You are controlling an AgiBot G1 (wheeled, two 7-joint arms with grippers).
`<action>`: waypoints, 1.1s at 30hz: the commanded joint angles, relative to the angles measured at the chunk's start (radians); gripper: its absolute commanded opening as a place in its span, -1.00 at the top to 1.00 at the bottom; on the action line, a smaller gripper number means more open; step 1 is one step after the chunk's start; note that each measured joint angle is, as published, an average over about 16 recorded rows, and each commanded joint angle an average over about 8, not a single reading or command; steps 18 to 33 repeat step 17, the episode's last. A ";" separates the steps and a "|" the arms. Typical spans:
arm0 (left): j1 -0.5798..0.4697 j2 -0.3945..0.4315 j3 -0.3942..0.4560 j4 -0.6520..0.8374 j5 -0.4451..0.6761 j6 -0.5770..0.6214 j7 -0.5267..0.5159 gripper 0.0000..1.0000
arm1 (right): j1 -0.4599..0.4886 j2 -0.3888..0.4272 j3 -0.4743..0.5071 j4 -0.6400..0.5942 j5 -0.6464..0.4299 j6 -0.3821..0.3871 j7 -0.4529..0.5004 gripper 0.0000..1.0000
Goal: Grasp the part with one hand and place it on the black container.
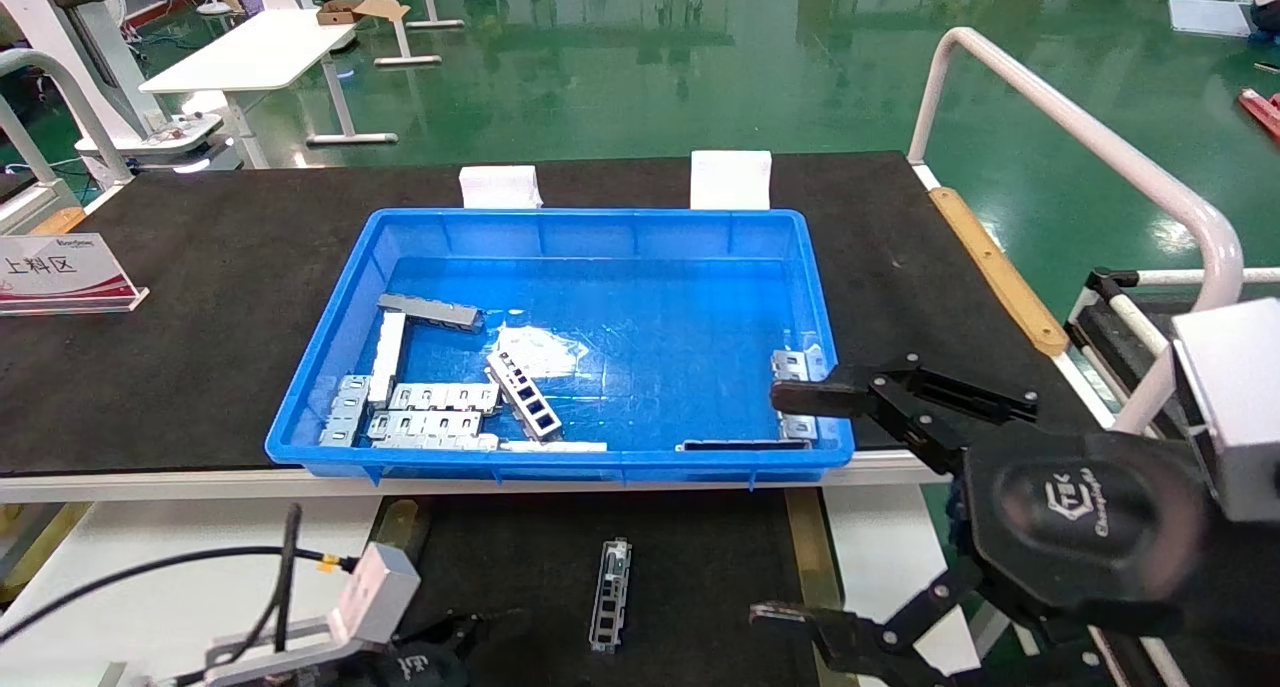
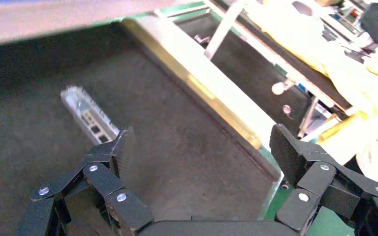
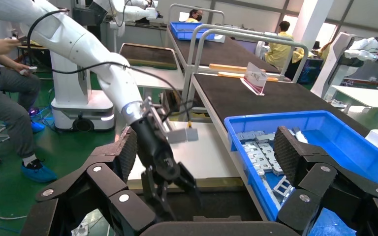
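One part [image 1: 611, 592], a slim silver channel strip with cutouts, lies flat on the black container [image 1: 700, 567] between its olive side strips. In the left wrist view the same part [image 2: 89, 118] lies just past one fingertip of my open, empty left gripper [image 2: 204, 147], which hovers low over the container [image 2: 177, 147]. In the head view the left gripper [image 1: 450, 635] is at the bottom edge, left of the part. My right gripper [image 1: 795, 507] is wide open and empty, held in the air by the blue bin's front right corner. It also shows in the right wrist view [image 3: 206, 147].
The blue bin [image 1: 600, 222] on the black mat holds several more metal parts [image 1: 523, 395], mostly at its front left, a few at its right wall. A white rail [image 1: 1080, 132] stands on the right. A sign [image 1: 60, 272] sits at the far left.
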State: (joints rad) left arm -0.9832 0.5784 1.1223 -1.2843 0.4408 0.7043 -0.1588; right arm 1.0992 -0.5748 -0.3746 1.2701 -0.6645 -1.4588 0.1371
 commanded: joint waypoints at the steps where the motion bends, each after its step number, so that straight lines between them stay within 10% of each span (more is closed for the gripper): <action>1: -0.003 -0.014 -0.015 0.011 -0.008 0.047 0.026 -1.00 | 0.000 0.000 0.000 0.000 0.000 0.000 0.000 -1.00; 33: -0.047 -0.078 -0.066 0.034 -0.038 0.211 0.083 -1.00 | 0.000 0.000 0.000 0.000 0.000 0.000 0.000 -1.00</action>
